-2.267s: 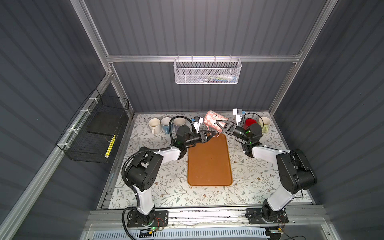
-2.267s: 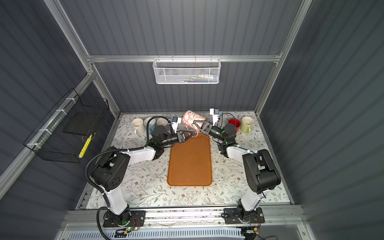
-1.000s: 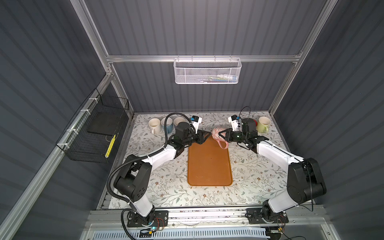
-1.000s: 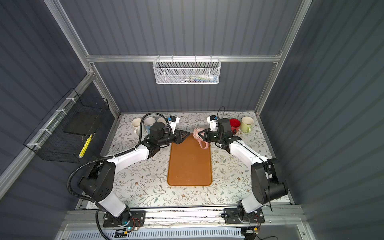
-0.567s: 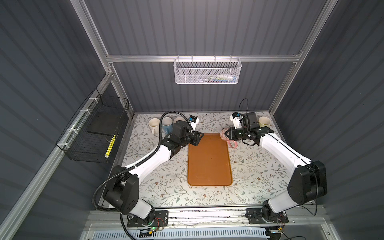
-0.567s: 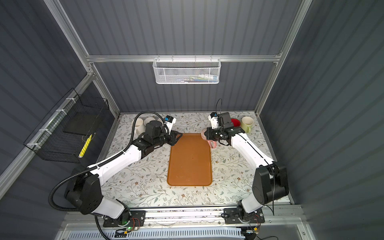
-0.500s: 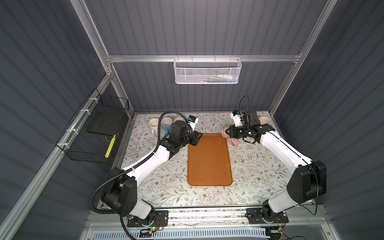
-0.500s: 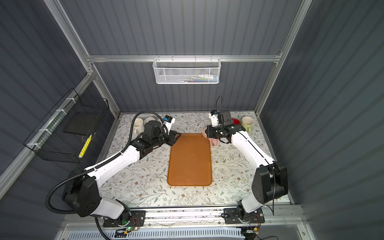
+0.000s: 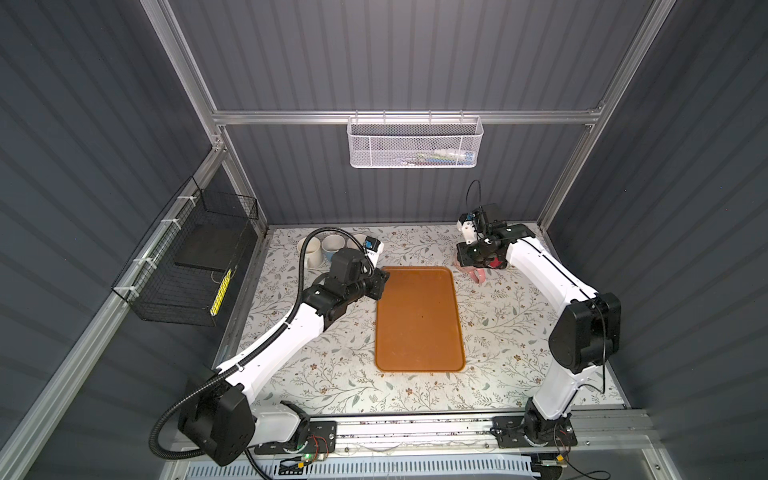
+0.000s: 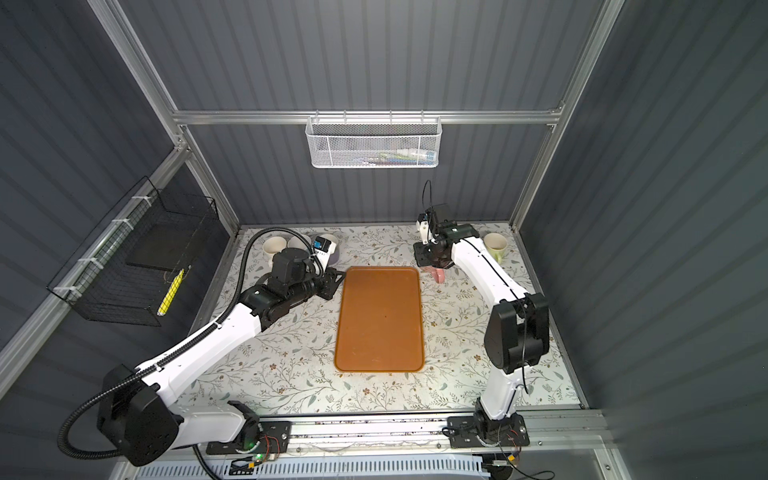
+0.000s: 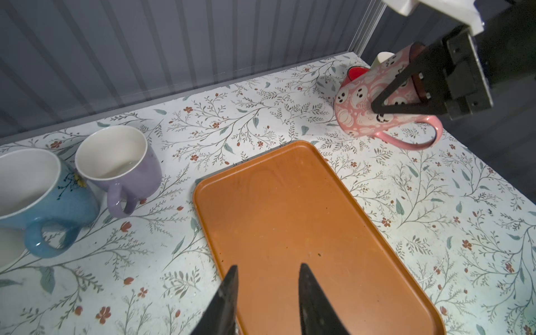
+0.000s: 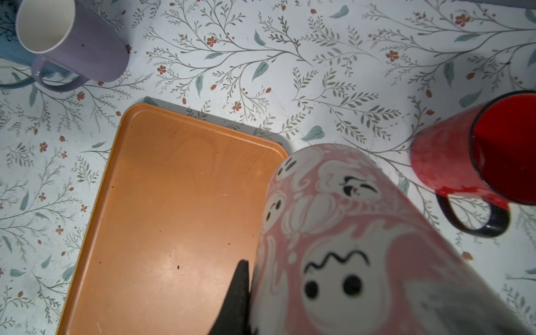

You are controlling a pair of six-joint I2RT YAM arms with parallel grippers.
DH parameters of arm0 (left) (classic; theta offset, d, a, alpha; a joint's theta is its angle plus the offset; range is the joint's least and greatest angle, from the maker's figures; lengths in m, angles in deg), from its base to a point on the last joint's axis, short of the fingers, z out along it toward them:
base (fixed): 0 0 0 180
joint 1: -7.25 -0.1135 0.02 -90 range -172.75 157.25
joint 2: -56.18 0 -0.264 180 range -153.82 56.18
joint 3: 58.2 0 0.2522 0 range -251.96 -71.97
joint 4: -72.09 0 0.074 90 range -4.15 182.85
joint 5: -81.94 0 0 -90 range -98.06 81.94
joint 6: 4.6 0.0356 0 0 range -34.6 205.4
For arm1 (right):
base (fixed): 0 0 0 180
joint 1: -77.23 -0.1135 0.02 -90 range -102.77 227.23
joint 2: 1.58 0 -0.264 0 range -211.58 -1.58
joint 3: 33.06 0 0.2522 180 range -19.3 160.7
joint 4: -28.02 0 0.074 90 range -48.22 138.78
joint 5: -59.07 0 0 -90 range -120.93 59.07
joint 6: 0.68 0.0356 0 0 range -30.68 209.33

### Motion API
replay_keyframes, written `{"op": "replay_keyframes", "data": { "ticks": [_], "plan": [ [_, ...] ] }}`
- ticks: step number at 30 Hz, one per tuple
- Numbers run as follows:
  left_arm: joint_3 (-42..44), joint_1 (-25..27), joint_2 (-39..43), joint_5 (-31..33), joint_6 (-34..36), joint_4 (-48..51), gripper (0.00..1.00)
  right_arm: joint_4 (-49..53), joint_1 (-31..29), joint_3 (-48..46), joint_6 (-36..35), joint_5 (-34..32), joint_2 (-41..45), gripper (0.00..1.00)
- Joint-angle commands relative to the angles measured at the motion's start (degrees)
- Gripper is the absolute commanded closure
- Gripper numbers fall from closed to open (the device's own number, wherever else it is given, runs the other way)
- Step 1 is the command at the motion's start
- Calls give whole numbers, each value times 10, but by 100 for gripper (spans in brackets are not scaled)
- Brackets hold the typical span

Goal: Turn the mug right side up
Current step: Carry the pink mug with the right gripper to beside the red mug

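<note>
Between grey walls (image 9: 395,62), floral tabletop (image 9: 332,374) bears tray (image 9: 417,320).

Tray (image 9: 419,320) lies centre; mug cluster (image 9: 314,257) behind its left; mug (image 11: 355,113) beside its far-right corner.

Tilted pink ghost mug (image 11: 353,98), mouth upward, just beside tray (image 11: 290,232) corner

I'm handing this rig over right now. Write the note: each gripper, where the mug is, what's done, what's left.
Left gripper: open, empty, at the orange tray's far left corner.
Right gripper: fingers shut on the pink ghost mug's rim.
Mug: mouth up but tilted, base down in the air above the floral table, just off the tray's far right corner, near the red mug.
Done: mouth already faces up.
Left: probably settle it flat, release, withdraw.
</note>
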State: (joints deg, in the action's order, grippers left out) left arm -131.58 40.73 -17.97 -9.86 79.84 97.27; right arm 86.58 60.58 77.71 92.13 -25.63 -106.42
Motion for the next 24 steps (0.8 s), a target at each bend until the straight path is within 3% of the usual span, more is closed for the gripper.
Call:
{"op": "replay_keyframes", "data": {
  "ticks": [1, 24],
  "plan": [
    [14, 5, 25, 19, 9, 27, 65, 10, 6, 56, -31, -28, -10, 100],
    [67, 5, 113, 65, -3, 63, 66, 82, 57, 223, -64, -33, -185, 100]
  ]
}}
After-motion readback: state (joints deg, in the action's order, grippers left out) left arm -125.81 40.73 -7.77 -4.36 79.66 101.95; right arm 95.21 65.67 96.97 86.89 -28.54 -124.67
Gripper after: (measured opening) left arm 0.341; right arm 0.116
